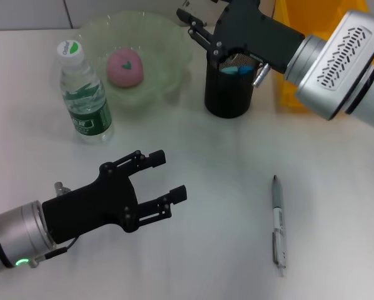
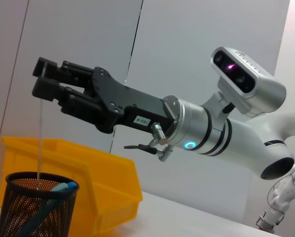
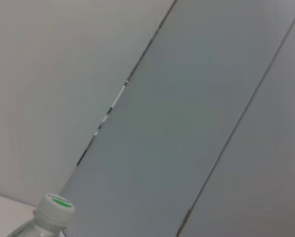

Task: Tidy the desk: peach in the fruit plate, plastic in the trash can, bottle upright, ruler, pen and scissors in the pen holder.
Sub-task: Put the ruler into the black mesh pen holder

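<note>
Right gripper [image 1: 196, 25] hovers over the black mesh holder [image 1: 228, 94] at about 1 o'clock on the desk, fingers pinched on a thin clear ruler [image 2: 39, 148] that hangs straight down into the holder beside blue scissors handles [image 1: 236, 70]. Left gripper [image 1: 165, 176] waits at 7 o'clock, jaws spread and empty. Peach [image 1: 125, 67] sits in the plate [image 1: 168, 37] at 11 o'clock; bottle [image 1: 82, 94] stands upright at 10; pen [image 1: 278, 225] lies at 5.
</note>
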Robot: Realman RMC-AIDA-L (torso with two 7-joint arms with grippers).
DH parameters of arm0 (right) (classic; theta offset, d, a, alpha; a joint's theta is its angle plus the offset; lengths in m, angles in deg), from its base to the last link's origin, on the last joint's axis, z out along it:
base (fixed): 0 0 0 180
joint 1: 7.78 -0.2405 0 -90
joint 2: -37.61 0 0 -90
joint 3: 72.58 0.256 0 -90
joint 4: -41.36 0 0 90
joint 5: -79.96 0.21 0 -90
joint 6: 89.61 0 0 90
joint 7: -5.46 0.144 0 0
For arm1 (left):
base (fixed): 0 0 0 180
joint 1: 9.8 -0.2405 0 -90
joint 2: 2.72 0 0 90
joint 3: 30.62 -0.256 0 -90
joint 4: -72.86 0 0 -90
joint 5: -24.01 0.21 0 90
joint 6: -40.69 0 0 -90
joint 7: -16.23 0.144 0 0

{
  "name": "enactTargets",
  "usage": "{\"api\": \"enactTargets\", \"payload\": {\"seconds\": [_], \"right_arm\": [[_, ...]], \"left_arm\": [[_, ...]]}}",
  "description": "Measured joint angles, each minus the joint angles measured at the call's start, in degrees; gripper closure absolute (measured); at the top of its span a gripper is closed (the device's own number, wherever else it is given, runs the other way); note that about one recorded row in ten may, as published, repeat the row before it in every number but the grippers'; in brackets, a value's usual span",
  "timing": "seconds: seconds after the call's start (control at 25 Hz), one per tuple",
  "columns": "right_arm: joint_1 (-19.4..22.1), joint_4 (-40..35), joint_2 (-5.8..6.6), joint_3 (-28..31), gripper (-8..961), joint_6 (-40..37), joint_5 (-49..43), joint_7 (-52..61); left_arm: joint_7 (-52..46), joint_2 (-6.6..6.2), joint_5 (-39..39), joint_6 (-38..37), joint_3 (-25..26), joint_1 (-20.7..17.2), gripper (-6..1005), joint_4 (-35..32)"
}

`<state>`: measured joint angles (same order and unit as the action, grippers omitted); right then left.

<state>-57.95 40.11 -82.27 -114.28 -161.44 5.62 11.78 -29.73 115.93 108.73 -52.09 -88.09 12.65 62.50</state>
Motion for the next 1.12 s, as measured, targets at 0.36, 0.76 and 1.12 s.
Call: {"api": "enactTargets", "payload": {"seconds": [0.36,0.76,1.12], "right_arm": [[-1.05,2.17,0.00,0.00,545,2.80,4.93,1.89],[-3.02,3.67,0.01,3.21,544,8.09,5.01,4.43],[-3.18,4.30,0.01,3.60,543,8.46,5.01,4.49]], "left_arm": [[0.00,0.00,0.01,-0.39,-0.43,-0.14,215,-0.44],[0.00,-0.09,0.00,-1.06,-0.46,0.01,215,-0.59],[0.00,-0.09,0.00,-1.11,-0.46,-0.13,215,-0.63]]}}
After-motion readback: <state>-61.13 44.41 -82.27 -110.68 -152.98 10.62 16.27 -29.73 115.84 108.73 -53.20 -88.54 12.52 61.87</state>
